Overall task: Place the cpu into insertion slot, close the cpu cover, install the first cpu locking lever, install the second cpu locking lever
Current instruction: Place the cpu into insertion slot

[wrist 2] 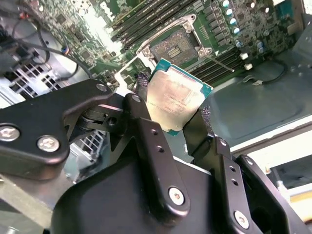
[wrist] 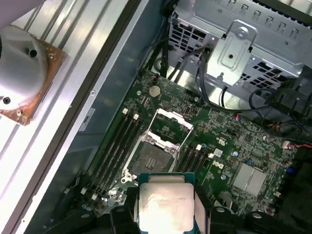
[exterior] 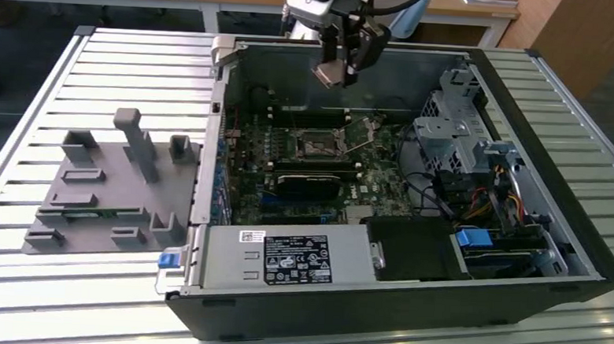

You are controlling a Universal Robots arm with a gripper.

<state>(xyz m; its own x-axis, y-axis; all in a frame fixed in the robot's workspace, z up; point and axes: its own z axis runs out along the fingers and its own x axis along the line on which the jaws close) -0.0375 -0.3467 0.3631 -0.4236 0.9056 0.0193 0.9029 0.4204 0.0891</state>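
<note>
My gripper (exterior: 333, 73) hangs over the far side of the open computer case (exterior: 219, 96), shut on the cpu (exterior: 328, 76). Both wrist views show the black fingers (wrist 2: 140, 105) clamping two opposite edges of the cpu (wrist 2: 175, 100), with its silver-grey top facing the cameras (wrist: 165, 202). The insertion slot (exterior: 316, 146) on the green motherboard lies bare below the gripper (wrist 2: 174, 111), a clear gap under it (wrist: 153, 158). The cpu cover (wrist: 170, 123) stands flipped open beside the slot.
Memory slots (wrist: 114, 141) flank the socket. A metal drive cage (exterior: 456, 140) with cables fills the exterior view's right of the case, and a power supply (exterior: 287, 259) the near side. A grey fixture block (exterior: 107, 185) sits on the slatted table at the left.
</note>
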